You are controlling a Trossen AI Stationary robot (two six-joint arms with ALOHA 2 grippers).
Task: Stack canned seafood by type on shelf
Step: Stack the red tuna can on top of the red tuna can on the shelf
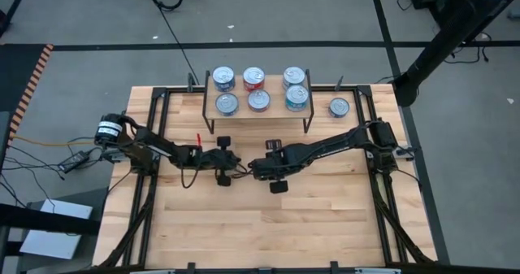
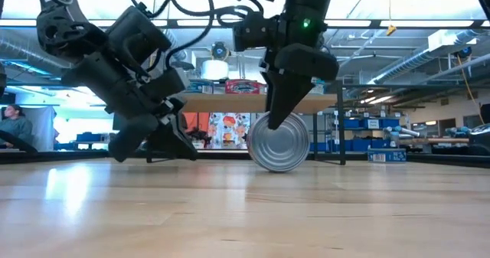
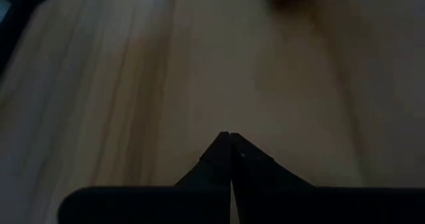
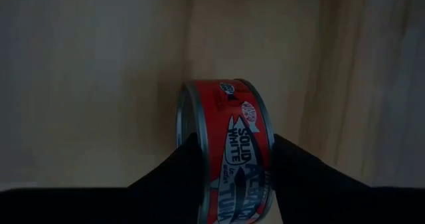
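A red-labelled tin (image 4: 226,151) is seen standing on its edge on the wooden tabletop (image 1: 268,233), in front of the shelf (image 1: 258,91), its shiny flat end (image 2: 279,143) turned toward the low camera. In the right wrist view it lies directly between the two dark fingers (image 4: 176,177) of the right gripper (image 2: 282,109), one finger against each flat face. The fingers are narrowed onto the tin, so that it appears to be gripped across its short height; whether it is lifted or resting on the wood cannot be told for certain, though in the low view its lower rim seems to meet the table.

The left gripper (image 3: 230,159) is held low over the tabletop just beside the right gripper, also in front of the shelf. Its fingers are pressed together tip to tip, and nothing is held between them.

On the shelf's plank six tins (image 1: 258,100) are set in two rows of three. One more tin (image 1: 339,106) stands on the tabletop just beside the shelf's right end.
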